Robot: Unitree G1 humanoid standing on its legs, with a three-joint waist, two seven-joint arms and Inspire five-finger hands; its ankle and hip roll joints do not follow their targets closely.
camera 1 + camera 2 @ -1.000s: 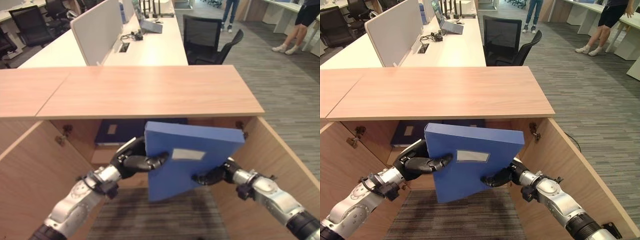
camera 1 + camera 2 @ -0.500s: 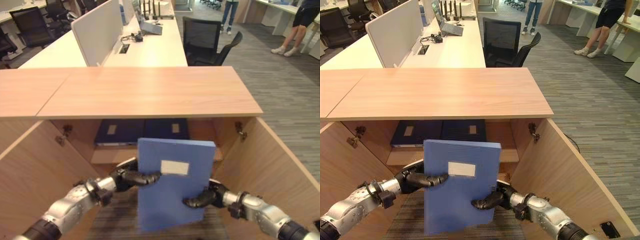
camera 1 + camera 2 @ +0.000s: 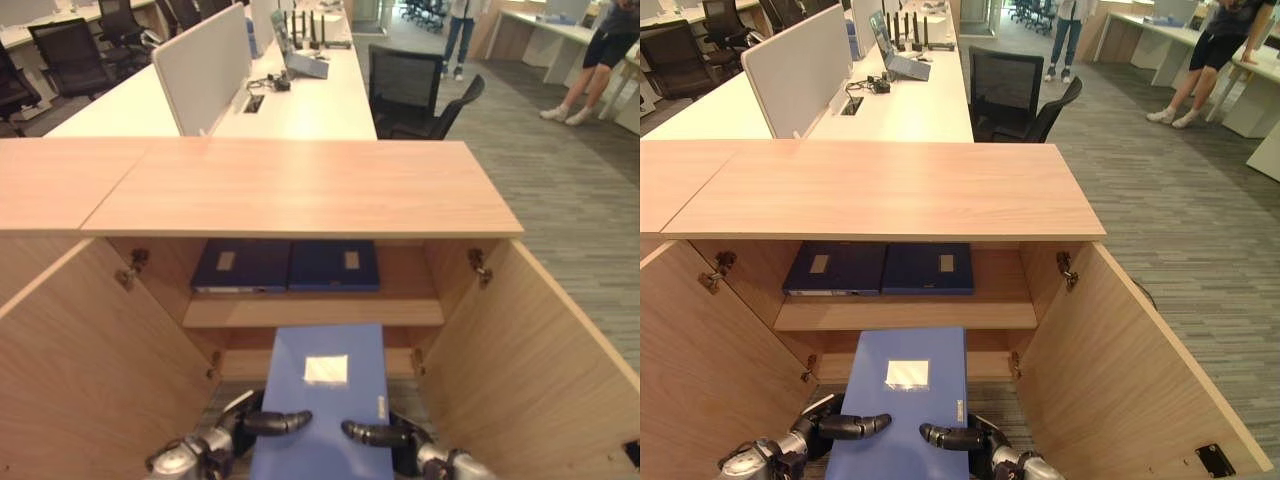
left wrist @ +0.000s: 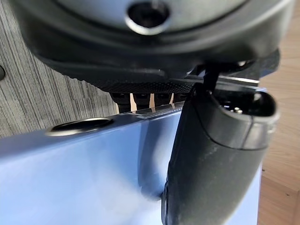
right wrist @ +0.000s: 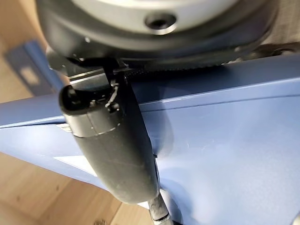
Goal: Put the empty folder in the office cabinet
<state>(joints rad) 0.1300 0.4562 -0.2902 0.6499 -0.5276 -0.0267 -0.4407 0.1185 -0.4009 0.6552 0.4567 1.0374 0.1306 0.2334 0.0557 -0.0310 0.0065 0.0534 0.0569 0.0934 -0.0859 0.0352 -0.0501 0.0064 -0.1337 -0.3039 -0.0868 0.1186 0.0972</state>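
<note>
A light blue folder [image 3: 325, 400] with a white label lies flat and low in front of the open wooden cabinet [image 3: 300, 190], its far end at the lower shelf opening. My left hand [image 3: 250, 422] grips its left edge, thumb [image 4: 211, 164] pressed on top. On the other edge my right hand [image 3: 385, 435] grips the same way, thumb [image 5: 112, 145] over the cover. In both wrist views the folder [image 4: 84, 173] [image 5: 220, 140] lies under the thumb.
Two dark blue folders [image 3: 240, 265] [image 3: 335, 264] lie on the cabinet's upper shelf [image 3: 310, 310]. Both cabinet doors [image 3: 80, 370] [image 3: 540, 350] stand open at either side. Behind are desks [image 3: 290, 95], a black chair [image 3: 410, 85] and people [image 3: 600, 50] standing far right.
The folder has swung from upright to flat and gone down towards the lower shelf, both hands sinking with it. The folder no longer blocks the view, showing more of the cabinet's inside.
</note>
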